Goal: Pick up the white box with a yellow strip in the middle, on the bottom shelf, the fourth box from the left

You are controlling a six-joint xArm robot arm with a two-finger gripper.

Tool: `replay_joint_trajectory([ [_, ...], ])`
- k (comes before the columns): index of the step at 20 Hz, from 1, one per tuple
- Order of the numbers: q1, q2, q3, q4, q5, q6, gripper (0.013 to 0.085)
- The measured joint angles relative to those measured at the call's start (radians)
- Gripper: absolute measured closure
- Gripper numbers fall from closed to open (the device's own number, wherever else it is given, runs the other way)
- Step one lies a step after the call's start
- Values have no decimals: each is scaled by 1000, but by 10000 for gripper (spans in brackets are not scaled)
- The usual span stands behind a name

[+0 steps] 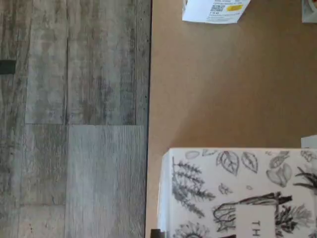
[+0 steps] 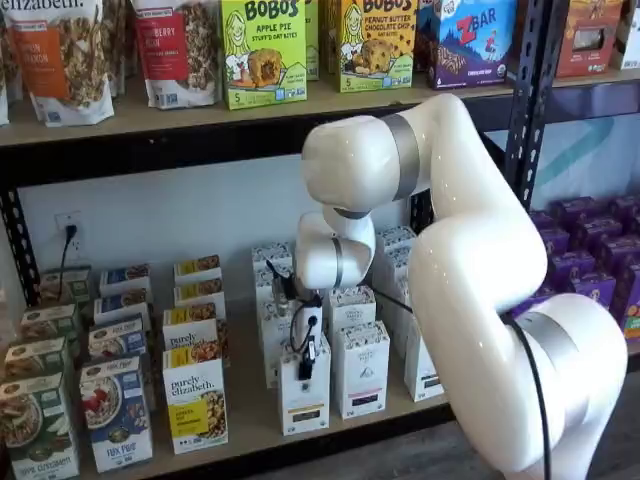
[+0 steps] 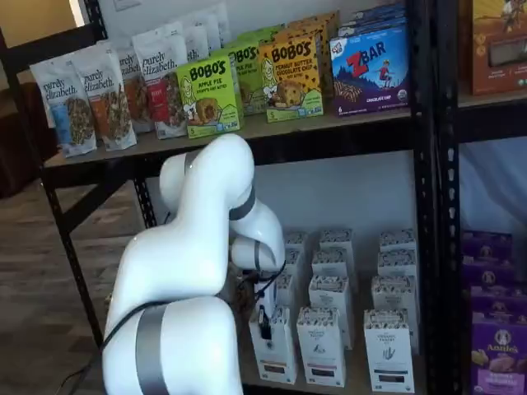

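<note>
The white box [image 2: 305, 405] stands at the front of its row on the bottom shelf [image 2: 250, 432], upright, with a speckled top band and a short yellow strip low on its face. My gripper [image 2: 306, 362] hangs straight down onto the box's top. One black finger lies flat against the upper front face and the other is hidden behind the box. Both shelf views show this; the box [image 3: 277, 354] sits under the gripper [image 3: 265, 322]. The wrist view shows the box's leaf-patterned top [image 1: 237, 193] close below, on the tan shelf board [image 1: 208, 89].
A similar white carton [image 2: 362, 372] with a dark strip stands close to the right. A purely elizabeth box [image 2: 195, 402] stands to the left. More cartons fill the rows behind. The black upright [image 2: 525, 100] rises at the right. Grey plank floor [image 1: 74, 124] lies beyond the shelf edge.
</note>
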Motion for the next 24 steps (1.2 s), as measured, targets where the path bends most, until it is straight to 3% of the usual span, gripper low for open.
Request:
replay_joint_trajectory([
  [9, 1, -9, 10, 12, 7, -10, 370],
  [14, 2, -13, 15, 20, 8, -16, 530],
  [24, 4, -42, 62, 34, -24, -29, 530],
])
